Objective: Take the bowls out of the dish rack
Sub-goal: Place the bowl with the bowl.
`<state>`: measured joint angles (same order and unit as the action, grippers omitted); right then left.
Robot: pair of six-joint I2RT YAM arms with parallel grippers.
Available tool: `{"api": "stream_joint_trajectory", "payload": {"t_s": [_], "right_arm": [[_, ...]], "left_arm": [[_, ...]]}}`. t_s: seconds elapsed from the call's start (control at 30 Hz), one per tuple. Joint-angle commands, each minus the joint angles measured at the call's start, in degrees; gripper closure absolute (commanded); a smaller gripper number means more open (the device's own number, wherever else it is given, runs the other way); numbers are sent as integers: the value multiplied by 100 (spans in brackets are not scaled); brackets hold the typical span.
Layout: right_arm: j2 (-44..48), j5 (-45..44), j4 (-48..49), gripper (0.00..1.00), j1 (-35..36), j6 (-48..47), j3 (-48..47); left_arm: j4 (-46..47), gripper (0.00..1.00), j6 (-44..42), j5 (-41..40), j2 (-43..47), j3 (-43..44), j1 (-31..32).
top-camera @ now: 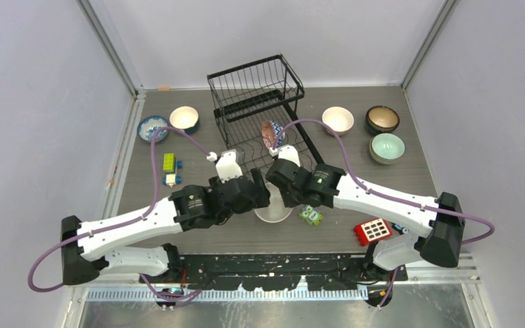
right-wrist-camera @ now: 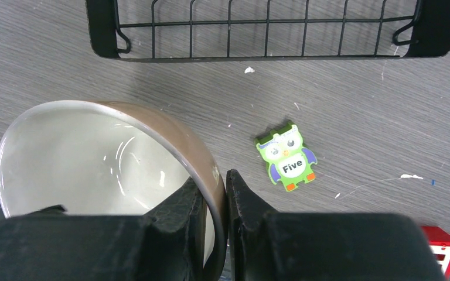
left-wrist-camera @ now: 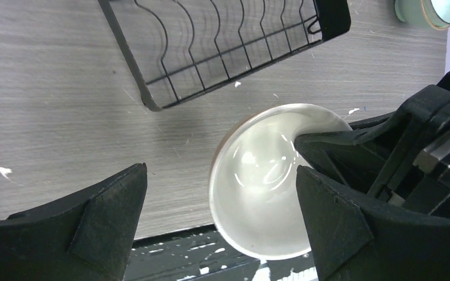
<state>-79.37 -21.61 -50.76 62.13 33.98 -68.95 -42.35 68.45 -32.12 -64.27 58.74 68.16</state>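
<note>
bowl [right-wrist-camera: 94, 152], round glazed ceramic, white inside and brown outside, at the near edge of the grey wood-grain bench [left-wrist-camera: 47, 88], just near of the black wire dish rack [left-wrist-camera: 152, 102]. right hand [right-wrist-camera: 215, 190] pinching its rim, left hand [left-wrist-camera: 220, 178] spread wide over it.

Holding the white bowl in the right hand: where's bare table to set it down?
Bare table between the dish rack, cream bowl and mint bowl. Crowded at the front: white bowl, owl block, red block; toy blocks on the left.
</note>
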Motion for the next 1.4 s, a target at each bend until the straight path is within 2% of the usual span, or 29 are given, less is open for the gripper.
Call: {"api": "stream_joint_trajectory", "payload": {"t_s": [0.0, 0.23, 0.63, 1.03, 1.37], "right_arm": [[95, -377, 100, 99, -16, -75, -423], [171, -454, 103, 99, -224, -143, -407], [508, -611, -144, 99, -1071, -505, -737], [840, -716, -263, 99, -2023, -683, -967], [1117, 133, 149, 99, -3360, -63, -588]], "left_arm": [[-168, 0, -654, -629, 386, 206, -27], [-449, 0, -1001, -1378, 792, 151, -37], [-429, 0, -1590, -1973, 1218, -191, -32], [-242, 0, -2049, -2210, 1352, -823, -52], [-149, 0, -2120, -2071, 1592, -1176, -58]]}}
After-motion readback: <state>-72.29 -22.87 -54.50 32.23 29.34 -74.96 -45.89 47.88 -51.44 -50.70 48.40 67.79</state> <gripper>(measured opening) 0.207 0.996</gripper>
